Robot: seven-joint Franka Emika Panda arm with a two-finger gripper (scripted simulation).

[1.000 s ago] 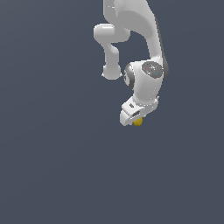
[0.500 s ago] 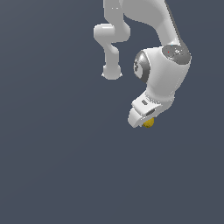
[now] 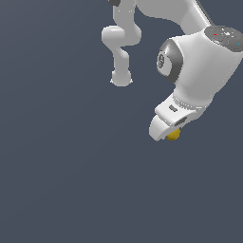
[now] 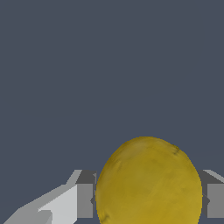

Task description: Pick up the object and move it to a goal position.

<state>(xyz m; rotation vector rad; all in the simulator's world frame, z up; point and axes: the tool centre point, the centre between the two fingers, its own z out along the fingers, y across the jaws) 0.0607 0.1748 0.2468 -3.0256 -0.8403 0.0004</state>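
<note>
Gripper clamped on yellow ball; wrist view shows fingers pressing both sides, exterior hides them.

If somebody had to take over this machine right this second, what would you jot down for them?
Hand: shut on the yellow ball, one finger on either side of it.
Ball: in the exterior view it only peeks out under the hand, with nothing but plain grey floor around it.
Done: the ball is grasped.
Left: carry it to the goal spot. No goal marker shows in either view, so check where that is.
</note>
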